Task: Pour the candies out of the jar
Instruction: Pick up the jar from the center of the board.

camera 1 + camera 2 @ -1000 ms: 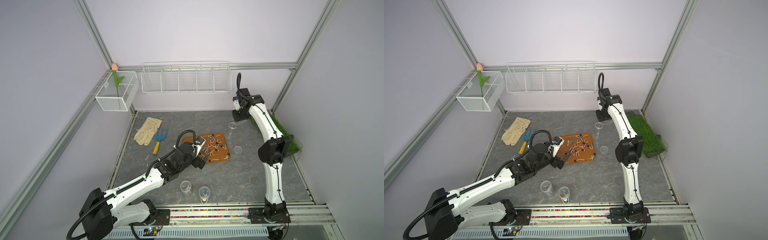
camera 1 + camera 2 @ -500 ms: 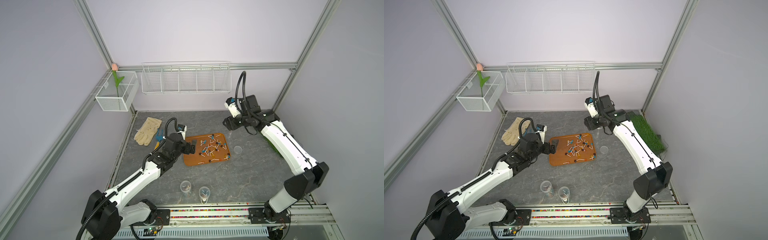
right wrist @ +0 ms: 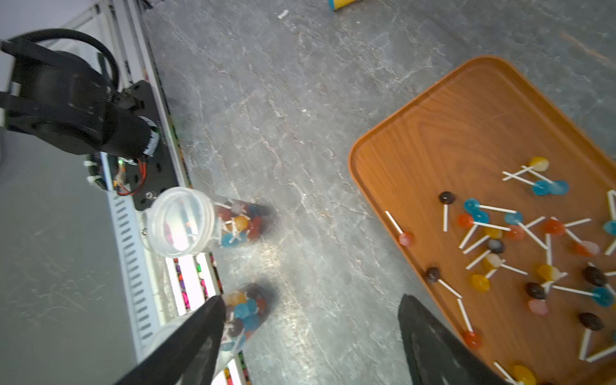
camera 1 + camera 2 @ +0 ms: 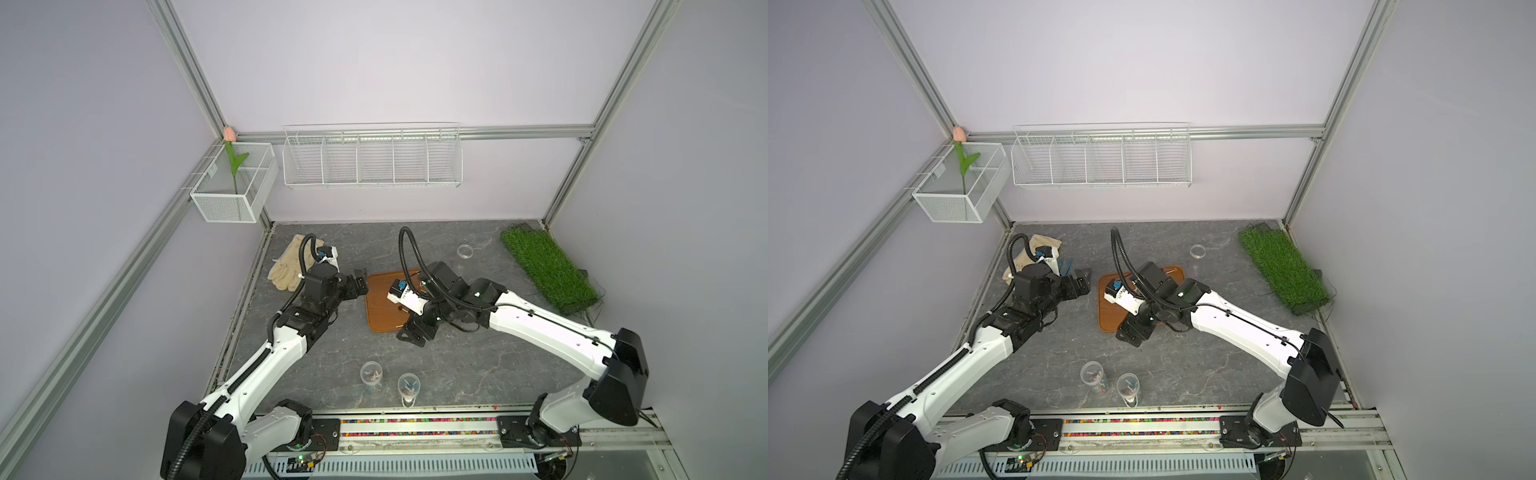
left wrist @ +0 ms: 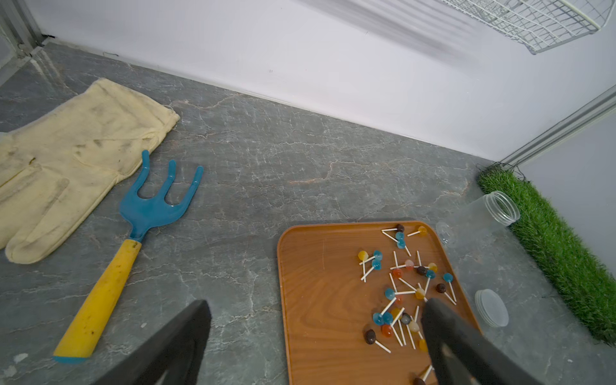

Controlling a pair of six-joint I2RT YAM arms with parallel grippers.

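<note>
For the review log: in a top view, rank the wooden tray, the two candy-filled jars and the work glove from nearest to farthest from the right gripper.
1. wooden tray: directly beside the right gripper, at the tray's front edge.
2. candy-filled jars: toward the front rail; the two are too close to call.
3. work glove: back-left, beyond the left arm.

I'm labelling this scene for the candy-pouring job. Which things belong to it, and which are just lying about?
Belongs to the job: candies on the tray; empty jar; loose lid; two filled jars by the front rail.

Lying about: glove; garden fork; grass mat; wire rack; mesh basket; tulip.
</note>
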